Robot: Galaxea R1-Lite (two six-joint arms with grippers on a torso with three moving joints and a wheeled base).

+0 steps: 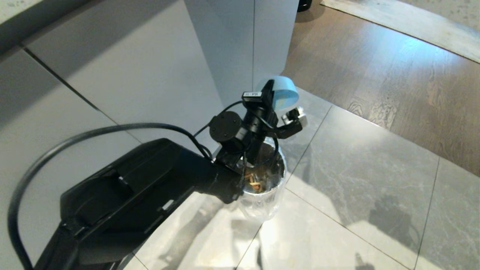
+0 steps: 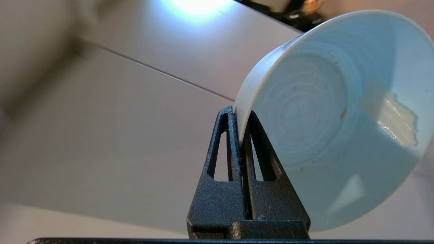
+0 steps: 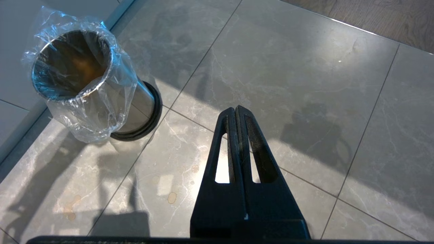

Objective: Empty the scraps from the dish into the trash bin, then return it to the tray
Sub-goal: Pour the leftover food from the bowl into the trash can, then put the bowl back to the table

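Dump step looks done: left end effector [image 2: 241, 117] clenched on dish [image 2: 335, 115] rim above trash bin [image 1: 262, 187], scraps [image 1: 256, 183] inside; next, back to tray.

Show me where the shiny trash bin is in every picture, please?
Head view: trash bin at centre, half hidden under the left arm.
Left wrist view: not in it.
Right wrist view: upper left, its liner over the rim.
Shared landmark: the grey floor tiles in head and right wrist views.
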